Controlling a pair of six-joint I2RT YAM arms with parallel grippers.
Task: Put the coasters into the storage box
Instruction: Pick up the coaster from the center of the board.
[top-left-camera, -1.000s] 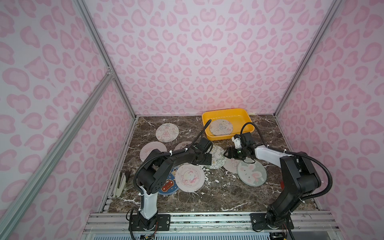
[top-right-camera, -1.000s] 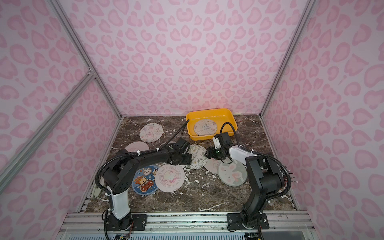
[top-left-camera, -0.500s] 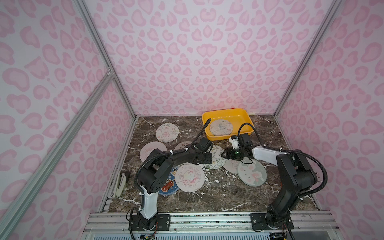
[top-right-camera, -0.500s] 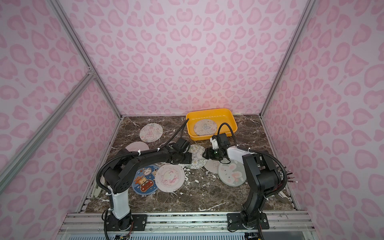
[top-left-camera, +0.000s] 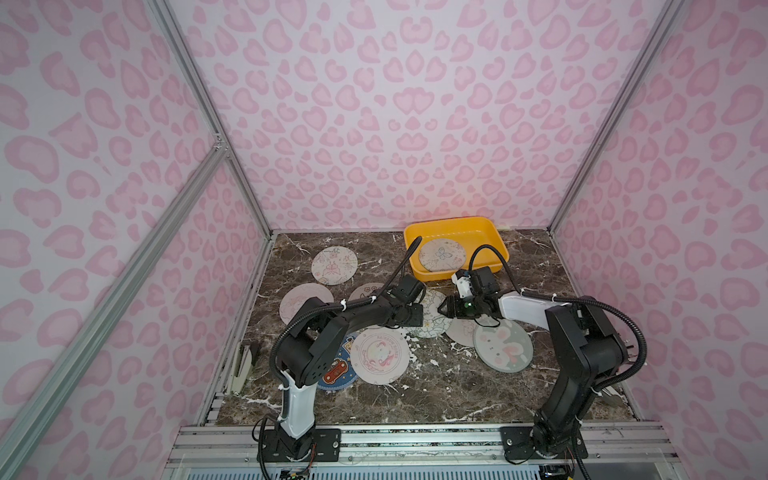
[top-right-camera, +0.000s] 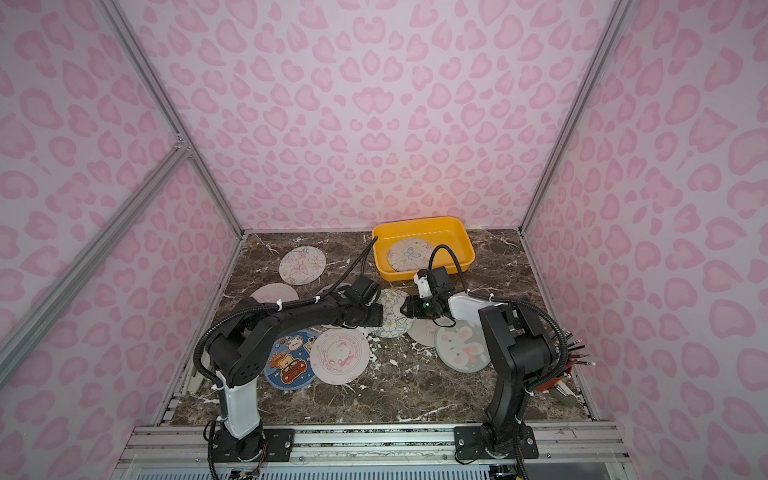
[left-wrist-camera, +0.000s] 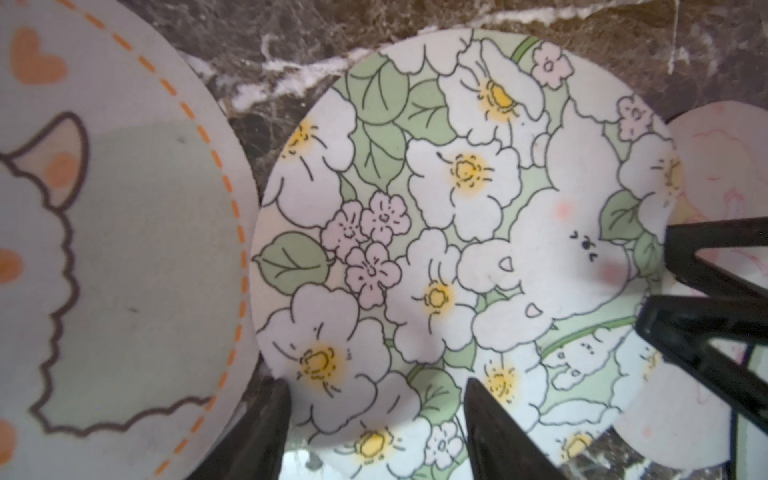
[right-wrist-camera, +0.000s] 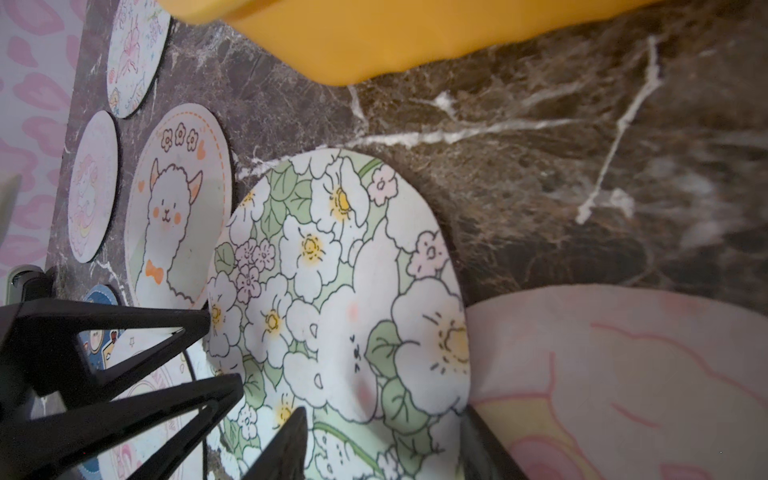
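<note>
The floral coaster (left-wrist-camera: 457, 249) lies on the desk (top-left-camera: 457, 382) near the storage box (top-left-camera: 490, 232); left end effector (left-wrist-camera: 376, 382) and right end effector (right-wrist-camera: 384, 411), jaws partly apart, straddle its opposite edges without clamping it

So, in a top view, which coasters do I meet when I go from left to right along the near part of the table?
blue-rimmed coaster → pale coaster with the pink ring print → flower coaster → grey coaster with the pink-eared animal
</note>
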